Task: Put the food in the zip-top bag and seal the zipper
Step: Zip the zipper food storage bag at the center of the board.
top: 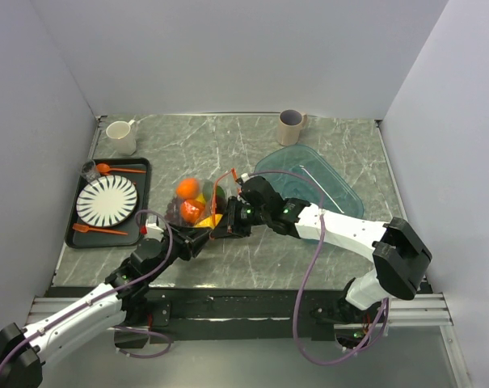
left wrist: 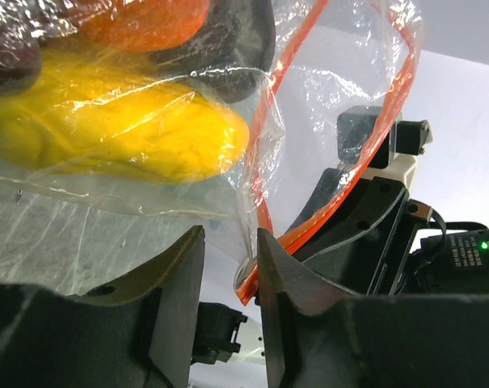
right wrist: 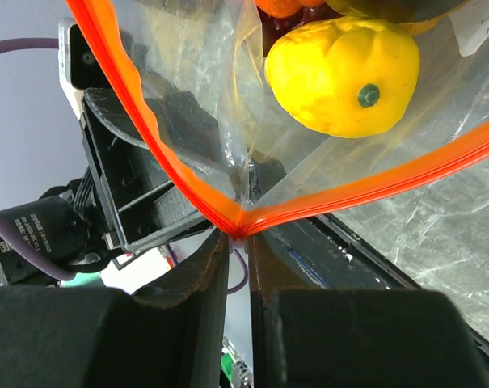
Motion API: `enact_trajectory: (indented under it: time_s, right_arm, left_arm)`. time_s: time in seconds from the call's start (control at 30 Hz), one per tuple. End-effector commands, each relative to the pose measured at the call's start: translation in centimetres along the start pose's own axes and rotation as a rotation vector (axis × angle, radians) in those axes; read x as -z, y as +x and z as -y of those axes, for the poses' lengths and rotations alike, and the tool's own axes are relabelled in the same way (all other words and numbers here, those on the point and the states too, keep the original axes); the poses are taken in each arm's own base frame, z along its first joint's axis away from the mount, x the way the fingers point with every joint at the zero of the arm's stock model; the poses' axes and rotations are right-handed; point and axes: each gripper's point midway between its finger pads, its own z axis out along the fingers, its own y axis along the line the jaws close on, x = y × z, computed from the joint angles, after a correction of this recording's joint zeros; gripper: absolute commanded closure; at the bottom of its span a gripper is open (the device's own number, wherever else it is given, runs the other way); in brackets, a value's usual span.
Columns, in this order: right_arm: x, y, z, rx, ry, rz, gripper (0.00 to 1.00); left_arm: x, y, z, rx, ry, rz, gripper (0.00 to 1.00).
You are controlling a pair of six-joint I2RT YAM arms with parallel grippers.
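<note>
- While both arms meet at the middle of the grey marbled table (top: 309,250) in the overhead view, the clear crinkly zip-top bag (top: 202,200) lies there between a black tray (top: 145,194) and a translucent teal bowl (top: 337,190). A round orange toy fruit (top: 187,187) and other toy pieces show through its film. The left gripper (top: 200,240) sits at the bag's near edge. The right gripper (top: 228,226) is just beside it, at the bag's near right corner.
- From the left wrist, that gripper's jaws stand apart with an open gap between them. The bag's film hangs towards the gap, and the bent end of the orange-red zipper strip (left wrist: 246,284) rests against the inner face of one finger. A long yellow banana-like piece (left wrist: 107,129) lies inside the bag above.
- From the right wrist, the jaws are pressed together on the zipper strip, at the point where its two runs meet in a V. Beyond that point the runs spread wide, so the mouth gapes. A round yellow lemon-like toy (right wrist: 341,77) with a green stem dot sits inside the bag.
</note>
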Motion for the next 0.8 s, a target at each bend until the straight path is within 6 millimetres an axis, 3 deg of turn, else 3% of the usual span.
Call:
enact_trajectory:
  time_s: [0.0, 0.33, 0.5, 0.63, 0.77]
  right_arm:
    - [0.6, -0.1, -1.2, 0.013, -0.048, 0.007, 0.91]
    - [0.4, 0.0, -1.1, 0.017, -0.039, -0.003, 0.91]
    - [0.6, -0.1, -1.0, 0.016, -0.036, 0.009, 0.91]
    - [0.5, -0.3, -1.2, 0.021, -0.030, 0.013, 0.91]
    - [0.8, -1.7, -1.1, 0.032, 0.009, 0.071, 0.91]
  left_arm:
    - [0.1, -0.3, 2.4, 0.027, 0.082, 0.024, 0.66]
    - [-0.1, -0.1, 2.5, 0.031, 0.089, 0.015, 0.82]
    - [-0.1, 0.1, 2.5, 0.026, 0.089, 0.006, 0.99]
    - [-0.1, 0.3, 2.4, 0.016, 0.083, -0.008, 0.99]
    - [0.1, 0.6, 2.1, -0.003, 0.071, -0.021, 0.99]
